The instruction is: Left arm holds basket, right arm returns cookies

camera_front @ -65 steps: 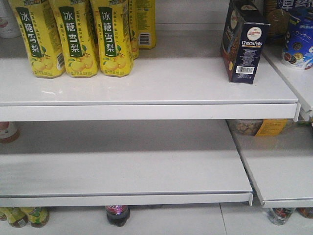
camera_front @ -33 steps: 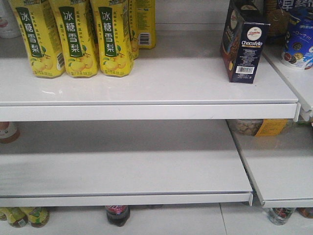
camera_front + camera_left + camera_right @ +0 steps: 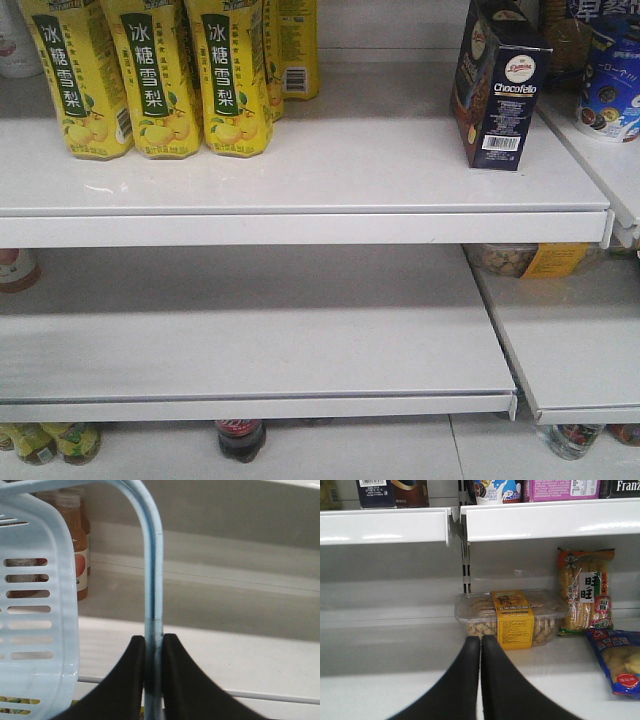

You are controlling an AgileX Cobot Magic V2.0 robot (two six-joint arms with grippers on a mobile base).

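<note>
White shelving fills my views; cookies (image 3: 497,88) upright at upper shelf's (image 3: 300,185) right end; left gripper (image 3: 153,652) clamped on basket (image 3: 40,605) handle; right gripper (image 3: 480,647) empty, fingers together, facing a clear tub (image 3: 512,614).

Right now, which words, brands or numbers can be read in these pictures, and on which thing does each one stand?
"Chocofello": cookies, upright on the upper shelf.
"冰糖雪梨": yellow drink cartons.
"旺旺": snack bag.
"Franz": dark pack, cut off by the picture's edge.
Barcodes, the clear tub label: too small.
</note>
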